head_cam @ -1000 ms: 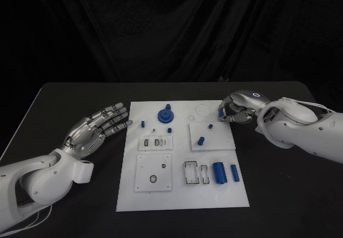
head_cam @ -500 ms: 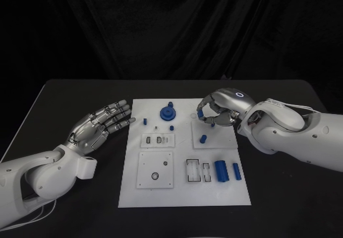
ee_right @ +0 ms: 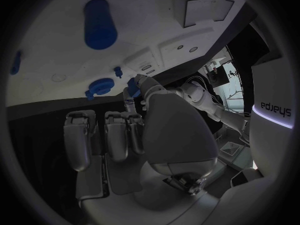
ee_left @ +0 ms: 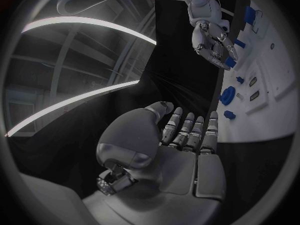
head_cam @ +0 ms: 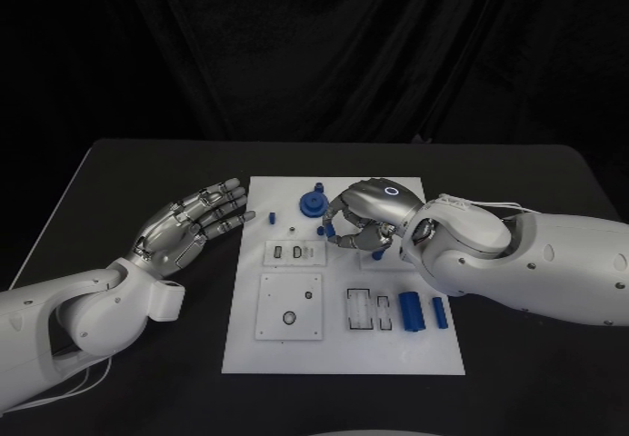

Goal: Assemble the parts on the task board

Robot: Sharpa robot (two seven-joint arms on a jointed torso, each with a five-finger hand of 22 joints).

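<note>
While my right hand (head_cam: 356,221) pinches a small blue part (ee_right: 133,84) over the task board (head_cam: 341,350), my empty left hand (head_cam: 192,225) lies spread, and a tilted insertion could jam it.

White task board (head_cam: 341,345), blue parts (head_cam: 409,313), black table (head_cam: 131,173), silver left robot hand (head_cam: 196,222)
</note>
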